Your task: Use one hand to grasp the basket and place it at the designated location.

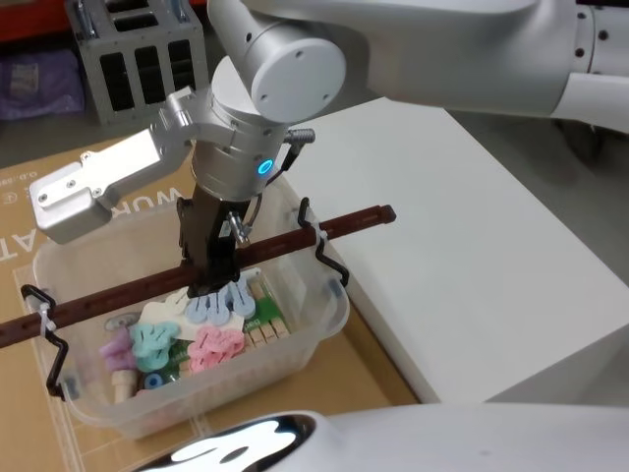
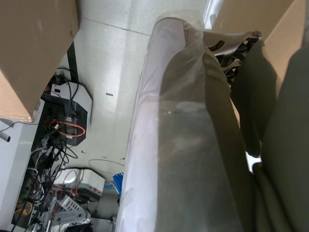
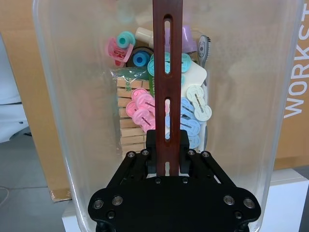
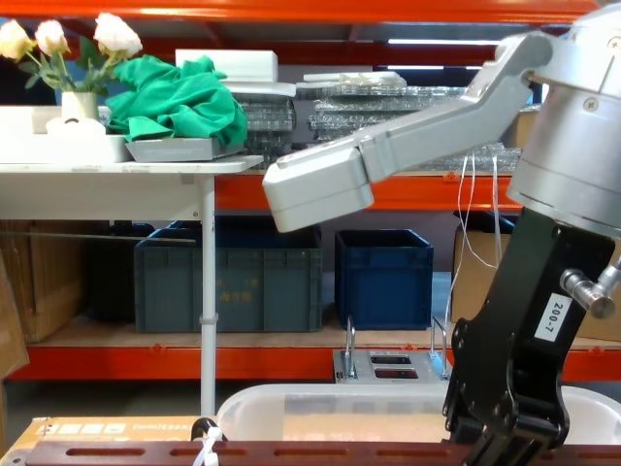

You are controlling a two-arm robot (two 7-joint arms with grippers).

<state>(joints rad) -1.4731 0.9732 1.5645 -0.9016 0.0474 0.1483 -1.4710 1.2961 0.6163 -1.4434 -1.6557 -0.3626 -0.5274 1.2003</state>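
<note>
- The right gripper [image 1: 211,277] reaches down over the basket [image 1: 316,329] from the bulky silver-grey arm that enters from the upper right of the head view.
- Its black jaws are closed on the dark red-brown bar handle [image 1: 108,300], one on each side, at about the middle of the bar's length.
- In the right wrist view the right gripper [image 3: 167,151] pinches the slotted bar handle [image 3: 167,58] with no gap on either side.
- The chest view shows the right gripper [image 4: 505,435] at the lower right, with a white "200-7" label [image 4: 556,316] on its body, meeting the bar handle [image 4: 243,453] just above the basket [image 4: 320,400] rim.
- The bar lies along the tub's long axis and sticks out past both ends, fastened there with white ties [image 1: 44,317] and black wire hooks [image 1: 332,258].
- The basket is over a flat cardboard box [image 1: 15,246], just left of a white counter [image 1: 472,246].
- I cannot tell whether its bottom rests on the cardboard or hangs clear.
- Inside the tub lie pastel plastic clips [image 1: 218,344] in pink, blue and teal, beside a row of wooden clothes pegs [image 1: 267,323].
- The jaws touch only the bar, above these contents.
</note>
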